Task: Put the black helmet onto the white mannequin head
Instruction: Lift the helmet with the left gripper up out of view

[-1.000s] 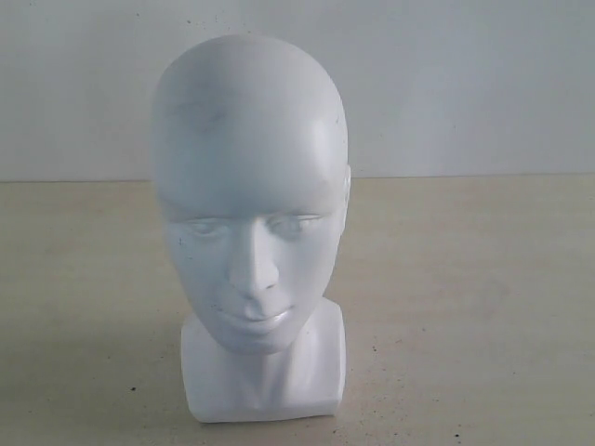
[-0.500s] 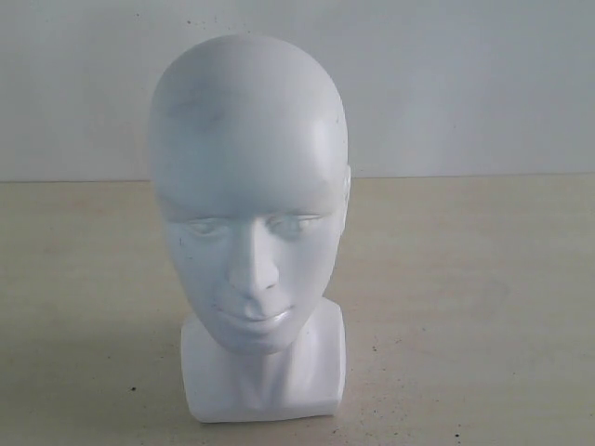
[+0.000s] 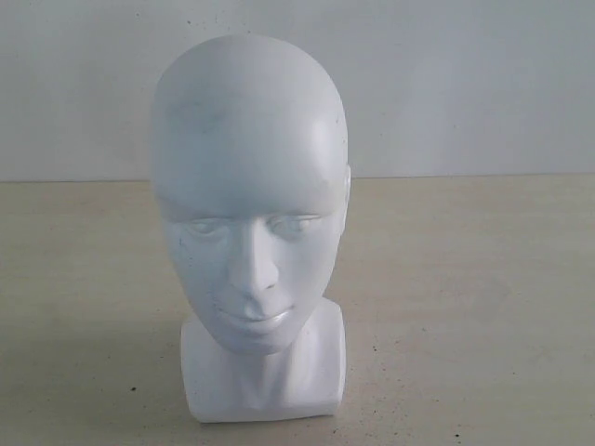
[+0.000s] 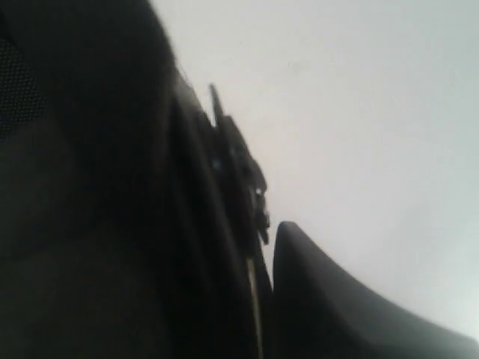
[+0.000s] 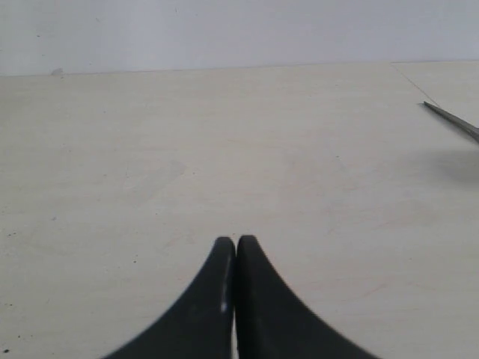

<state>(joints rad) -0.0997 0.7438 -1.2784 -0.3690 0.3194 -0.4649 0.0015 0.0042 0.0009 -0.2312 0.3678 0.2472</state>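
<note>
The white mannequin head point(image 3: 249, 195) stands upright on its blocky neck base, bare, facing the exterior camera at the table's middle. No arm and no helmet show in that view. In the left wrist view the black helmet point(image 4: 90, 224) fills one side as a dark mass with padded lining and a rim fitting. My left gripper point(image 4: 260, 253) is shut on its rim: one finger point(image 4: 337, 314) lies against the outside, and the other is hidden by the helmet. My right gripper point(image 5: 236, 241) is shut on nothing, low over the bare table.
The beige tabletop point(image 5: 224, 134) runs back to a white wall point(image 3: 465, 84). A thin grey metal bar point(image 5: 456, 120) reaches in over the table at the edge of the right wrist view. Behind the helmet the left wrist view shows only pale wall.
</note>
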